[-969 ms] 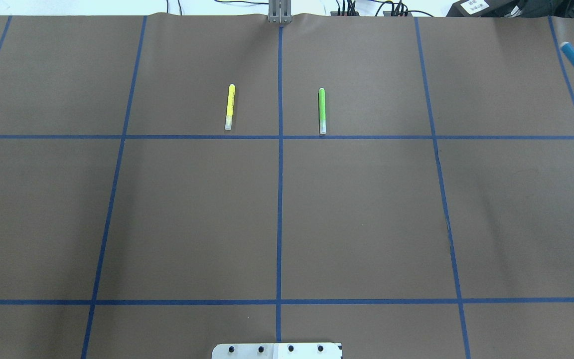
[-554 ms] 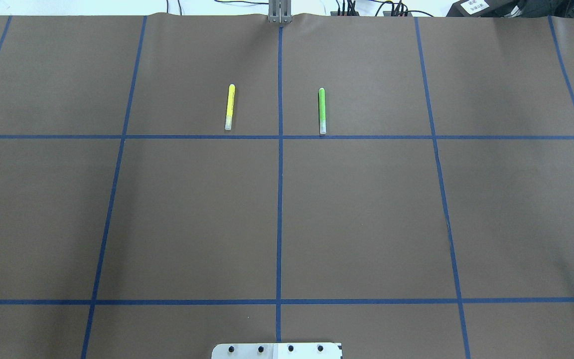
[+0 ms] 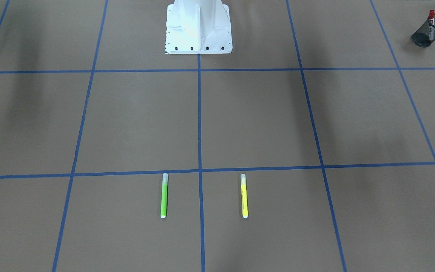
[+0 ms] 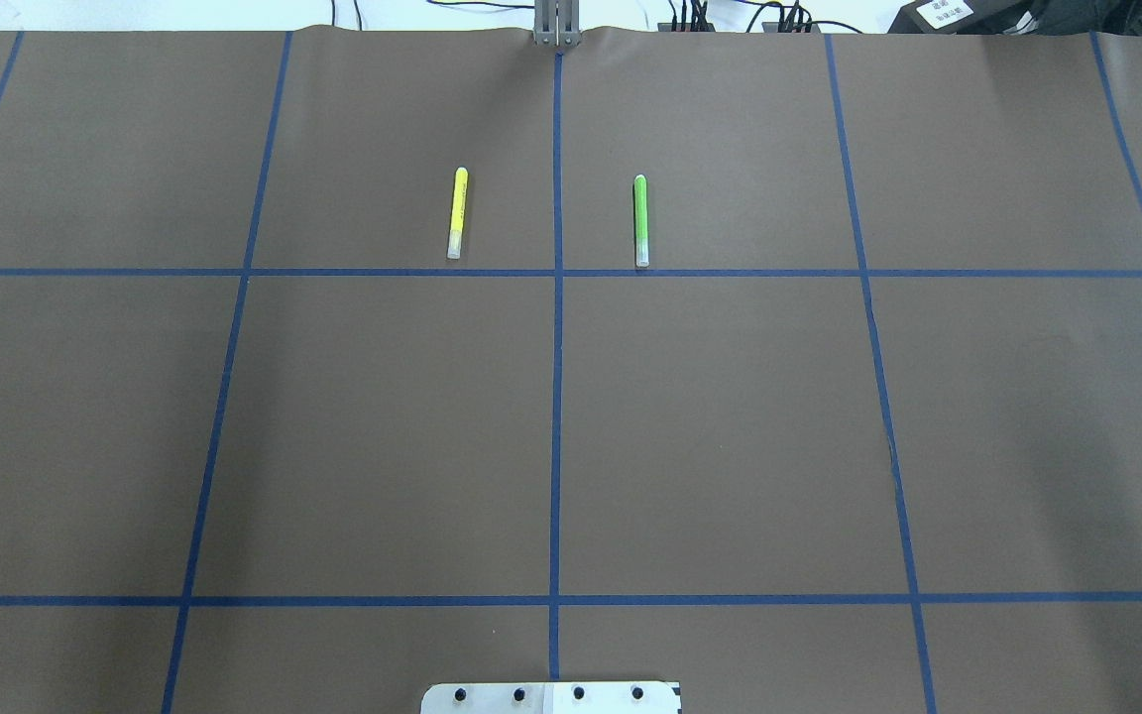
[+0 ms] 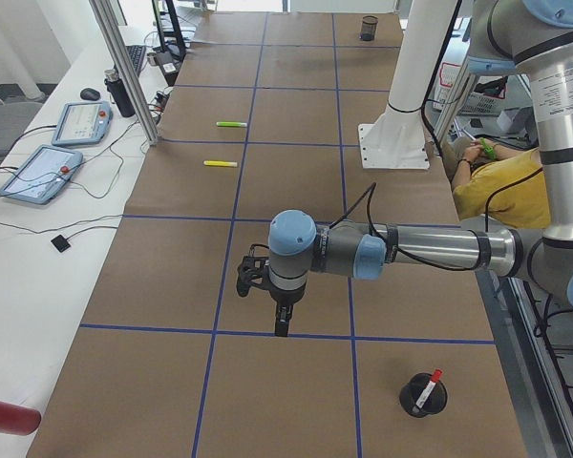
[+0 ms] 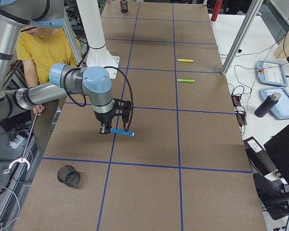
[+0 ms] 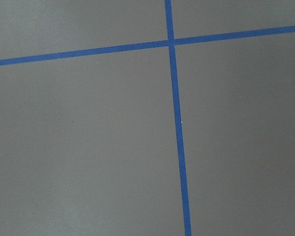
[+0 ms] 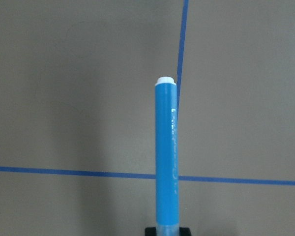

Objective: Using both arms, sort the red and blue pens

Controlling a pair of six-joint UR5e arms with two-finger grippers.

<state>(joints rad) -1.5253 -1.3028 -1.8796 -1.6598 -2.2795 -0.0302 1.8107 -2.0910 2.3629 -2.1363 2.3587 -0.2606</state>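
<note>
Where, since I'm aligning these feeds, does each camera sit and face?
Front-facing: across table, facing robot; white base shows.
Overhead: behind robot, looking forward-down; base edge only.
Exterior left: table's left end; left arm near.
Exterior right: opposite end; right arm near, holding blue pen.
Left wrist: down at blue tape; no body.
Right wrist: along blue pen.
Shared: yellow marker, green marker, all exterior views.

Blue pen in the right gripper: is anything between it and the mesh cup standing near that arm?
Nothing visible. The right gripper holds the blue pen, and between it and the mesh cup there is only bare brown paper, crossed by one blue tape line.
</note>
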